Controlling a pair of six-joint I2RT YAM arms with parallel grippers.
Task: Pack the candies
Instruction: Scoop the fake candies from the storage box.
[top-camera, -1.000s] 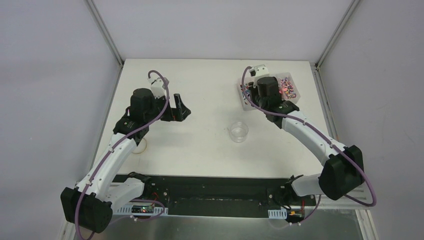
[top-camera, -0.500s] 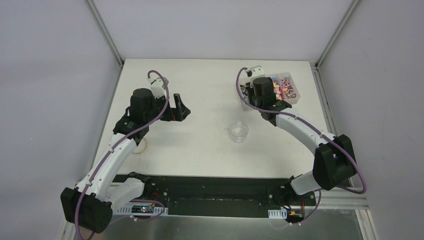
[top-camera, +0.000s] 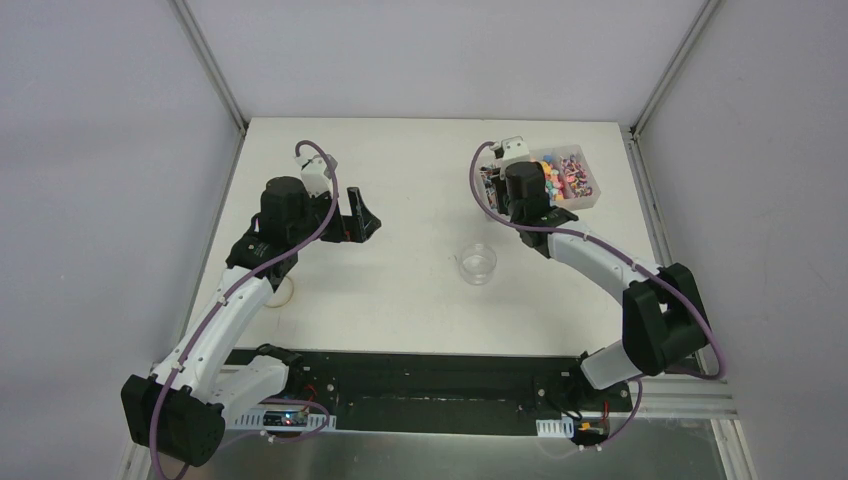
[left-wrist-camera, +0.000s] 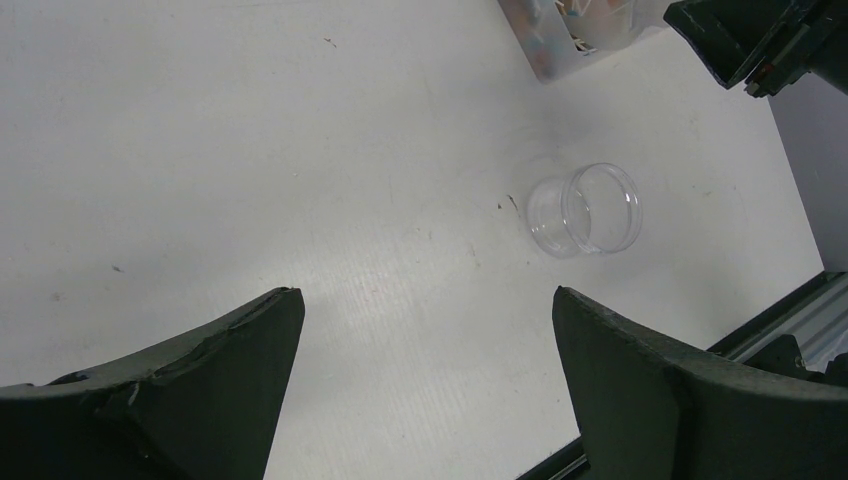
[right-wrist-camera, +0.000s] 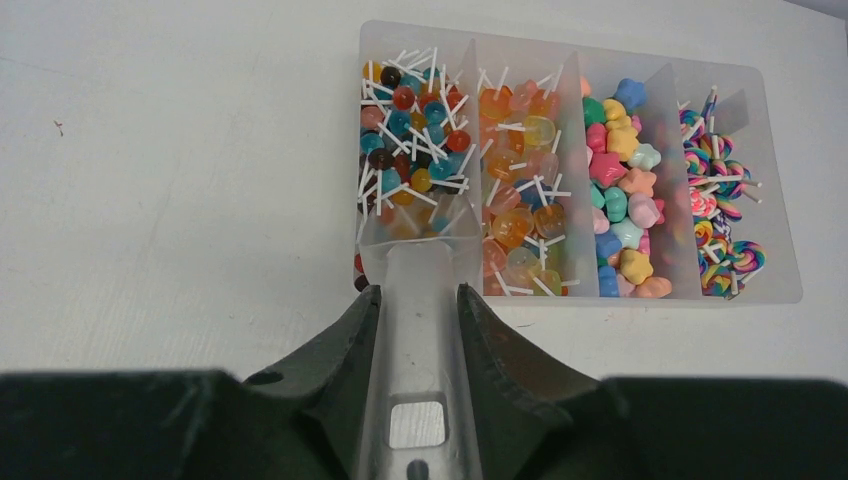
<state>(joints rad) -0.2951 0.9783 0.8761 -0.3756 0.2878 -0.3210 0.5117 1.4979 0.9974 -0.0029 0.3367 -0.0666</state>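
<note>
White table; right fingers clamped on scoop at candies, left fingers apart.

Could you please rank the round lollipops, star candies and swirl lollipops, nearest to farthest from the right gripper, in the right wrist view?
1. Round lollipops, leftmost compartment of the box, straight ahead of the right gripper.
2. Star candies, third compartment, further right.
3. Swirl lollipops, rightmost compartment.
</note>
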